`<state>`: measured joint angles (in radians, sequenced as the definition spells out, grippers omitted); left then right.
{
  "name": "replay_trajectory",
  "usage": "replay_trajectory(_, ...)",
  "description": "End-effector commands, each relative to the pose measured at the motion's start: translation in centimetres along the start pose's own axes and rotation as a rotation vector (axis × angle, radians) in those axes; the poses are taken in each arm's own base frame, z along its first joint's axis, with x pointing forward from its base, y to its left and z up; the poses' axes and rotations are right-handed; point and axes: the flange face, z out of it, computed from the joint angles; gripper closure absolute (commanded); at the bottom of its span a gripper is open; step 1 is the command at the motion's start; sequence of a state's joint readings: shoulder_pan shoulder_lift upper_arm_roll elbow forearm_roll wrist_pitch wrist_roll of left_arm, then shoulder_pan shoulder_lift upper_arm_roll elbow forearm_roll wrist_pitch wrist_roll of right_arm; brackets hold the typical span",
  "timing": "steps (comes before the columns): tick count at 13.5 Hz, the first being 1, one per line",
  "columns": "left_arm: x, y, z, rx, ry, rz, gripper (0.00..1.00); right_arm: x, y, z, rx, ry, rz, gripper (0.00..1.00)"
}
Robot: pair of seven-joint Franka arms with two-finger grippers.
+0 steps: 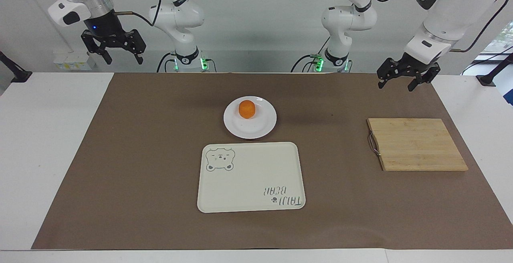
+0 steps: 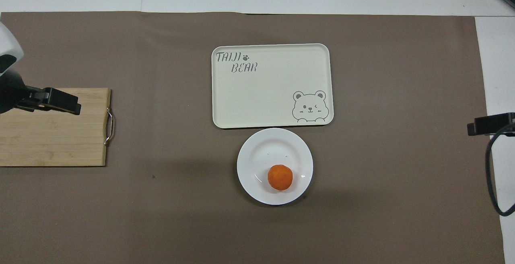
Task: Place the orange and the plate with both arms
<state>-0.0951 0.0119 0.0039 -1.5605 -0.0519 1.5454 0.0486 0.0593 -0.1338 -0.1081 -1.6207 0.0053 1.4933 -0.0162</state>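
Observation:
The orange [image 1: 247, 109] sits on the white plate [image 1: 256, 129] in the middle of the brown mat, on the part of the plate nearer to the robots. In the overhead view the orange [image 2: 280, 177] and plate [image 2: 268, 150] show the same. My left gripper [image 1: 395, 86] hangs open and empty in the air over the left arm's end of the mat; it also shows in the overhead view [image 2: 60, 102]. My right gripper [image 1: 124, 60] hangs open and empty, high over the right arm's end of the table; its tip shows in the overhead view [image 2: 489, 124]. Both are well apart from the plate.
A cream rectangular tray [image 1: 250, 177] with a bear drawing lies just farther from the robots than the plate, almost touching it; it also shows in the overhead view [image 2: 273, 91]. A wooden cutting board [image 1: 417, 144] with a metal handle lies at the left arm's end.

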Motion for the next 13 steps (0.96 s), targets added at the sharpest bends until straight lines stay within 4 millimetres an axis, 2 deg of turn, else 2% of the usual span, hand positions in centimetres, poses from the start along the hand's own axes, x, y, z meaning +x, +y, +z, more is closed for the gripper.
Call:
replay_trajectory(1, 0.13, -0.32, -0.41, 0.019, -0.011, -0.002, 0.0, 0.31, 0.15, -0.17, -0.01, 0.001, -0.022, 0.0)
replay_trajectory(10, 0.07, -0.31, -0.48, 0.019, -0.011, -0.003, 0.0, 0.3, 0.22, -0.17, -0.01, 0.001, -0.021, 0.0)
replay_trajectory(13, 0.13, -0.31, -0.41, 0.019, -0.011, -0.003, 0.0, -0.05, -0.37, -0.15, -0.007, -0.016, -0.035, 0.0)
